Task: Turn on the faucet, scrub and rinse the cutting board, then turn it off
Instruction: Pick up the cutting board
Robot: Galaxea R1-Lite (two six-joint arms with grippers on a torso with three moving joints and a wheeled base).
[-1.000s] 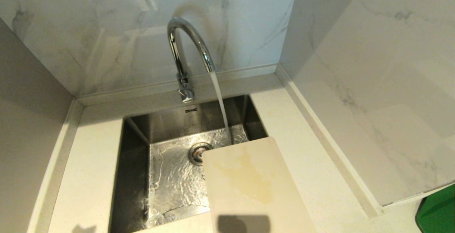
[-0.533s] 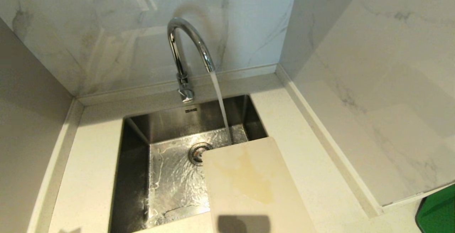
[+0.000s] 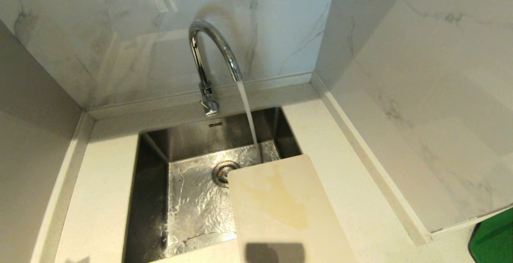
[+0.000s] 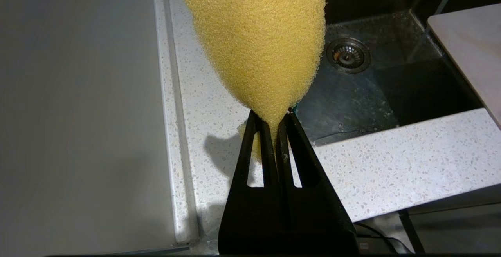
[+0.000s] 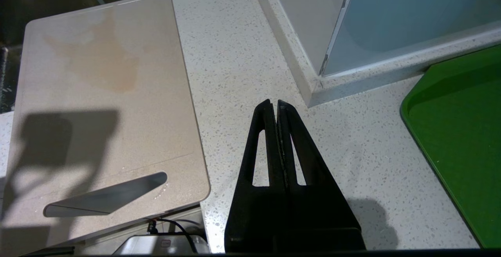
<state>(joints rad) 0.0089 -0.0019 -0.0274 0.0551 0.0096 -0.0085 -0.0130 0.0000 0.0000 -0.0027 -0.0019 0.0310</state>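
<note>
The chrome gooseneck faucet (image 3: 208,54) stands behind the steel sink (image 3: 152,199) with water streaming from its spout. The cream cutting board (image 3: 280,207), marked by a yellowish stain, lies across the sink's right front corner; its slot handle (image 5: 105,198) shows in the right wrist view. My left gripper (image 4: 273,118) is shut on a yellow sponge (image 4: 258,33), above the counter left of the sink. Over bare counter to the right of the board (image 5: 98,104), my right gripper (image 5: 274,103) is shut and holds nothing. Neither gripper appears in the head view.
Marble walls close in the counter (image 3: 100,183) at the back and right. A green tray (image 5: 458,131) lies on the counter at the far right. The sink drain (image 4: 347,54) sits in the wet basin.
The small shadow at the counter's front left edge has slid left and down in the head view. Water keeps running and the board has not moved.
</note>
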